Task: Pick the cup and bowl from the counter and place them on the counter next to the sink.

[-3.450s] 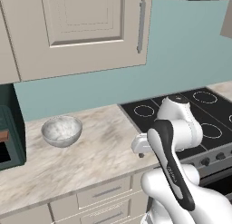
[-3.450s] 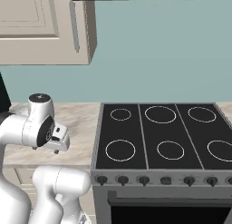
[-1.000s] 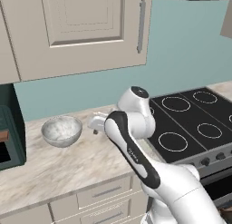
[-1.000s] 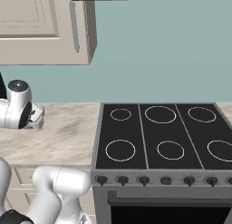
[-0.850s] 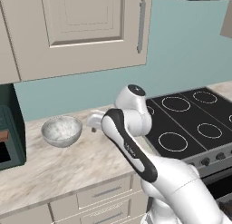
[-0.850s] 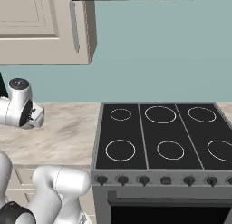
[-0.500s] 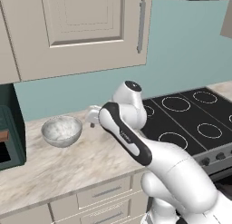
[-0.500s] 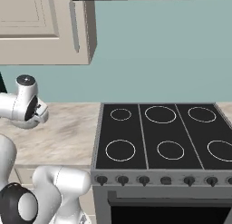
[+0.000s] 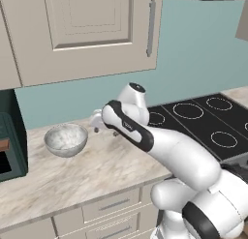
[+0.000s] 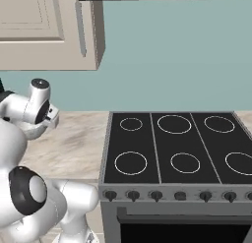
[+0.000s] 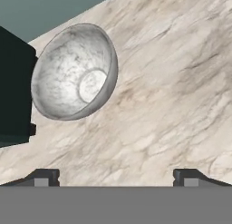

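While the arm [image 9: 160, 143] reaches leftward from the lower right of the left base view, the scene there runs like this: at the far left edge stands a dark green appliance [image 9: 8, 146] on the table [image 9: 87, 172], and just to its right sits the bowl [image 9: 66, 139], upright and empty, its speckled grey-white inside facing up. Right of the bowl, apart from it, the jaws [image 9: 97, 123] hang above the table with bare marbled stone beneath them. They stand wide open and hold nothing. Farther right, the black stove [image 9: 203, 122] with its white rings begins where the table ends. Cream wall cabinets [image 9: 87, 35] hang above the table, against a teal wall [image 9: 198, 54].

From the right base view, the wrist and jaws [image 10: 49, 120] show at the left edge, over the table [image 10: 78, 143], with the stove [image 10: 177, 148] taking the middle and right, its row of knobs [image 10: 157, 195] along the front.

Seen from the hand, the appliance [image 11: 13, 91] is the dark block at the left edge, the bowl [image 11: 74, 71] lies just beside it in the upper left, tipped in the picture by the roll of the camera, with a pale round patch at its bottom. Its rim is close to the appliance; whether they touch I cannot tell. Veined table [image 11: 172, 82] spreads to the right. The two fingertips [image 11: 43, 177] rise at the bottom, far apart, with only stone between them.
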Robot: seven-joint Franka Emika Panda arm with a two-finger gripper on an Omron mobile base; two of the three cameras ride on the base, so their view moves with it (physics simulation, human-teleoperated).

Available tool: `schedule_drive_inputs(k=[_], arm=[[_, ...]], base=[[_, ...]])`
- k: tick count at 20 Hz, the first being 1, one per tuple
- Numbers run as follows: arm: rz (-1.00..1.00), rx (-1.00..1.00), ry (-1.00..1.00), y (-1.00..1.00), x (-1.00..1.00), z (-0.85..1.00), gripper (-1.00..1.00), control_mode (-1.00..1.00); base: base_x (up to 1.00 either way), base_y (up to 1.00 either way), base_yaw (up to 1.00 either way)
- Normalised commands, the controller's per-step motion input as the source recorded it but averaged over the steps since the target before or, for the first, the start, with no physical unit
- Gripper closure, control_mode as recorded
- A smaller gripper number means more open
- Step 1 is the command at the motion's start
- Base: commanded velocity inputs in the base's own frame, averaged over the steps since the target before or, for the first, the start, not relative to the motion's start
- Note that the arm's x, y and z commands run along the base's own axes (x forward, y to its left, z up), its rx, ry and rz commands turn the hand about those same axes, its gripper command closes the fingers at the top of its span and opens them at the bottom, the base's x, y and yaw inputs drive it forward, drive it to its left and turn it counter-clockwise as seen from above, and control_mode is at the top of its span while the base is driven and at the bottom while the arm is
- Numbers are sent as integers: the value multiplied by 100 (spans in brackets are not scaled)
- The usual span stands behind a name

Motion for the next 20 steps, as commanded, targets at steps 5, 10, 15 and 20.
schedule_drive_inputs(k=[5, 10, 15, 20], arm=[[3, 0, 0, 28, 23, -17, -100, -100], [0, 0, 0, 35, 25, -17, -100, -100], [0, 0, 0, 23, 33, -10, -100, -100], [0, 0, 0, 10, 31, -2, -100, -100]], base=[[0, 0, 0], [0, 0, 0], [0, 0, 0], [0, 0, 0]])
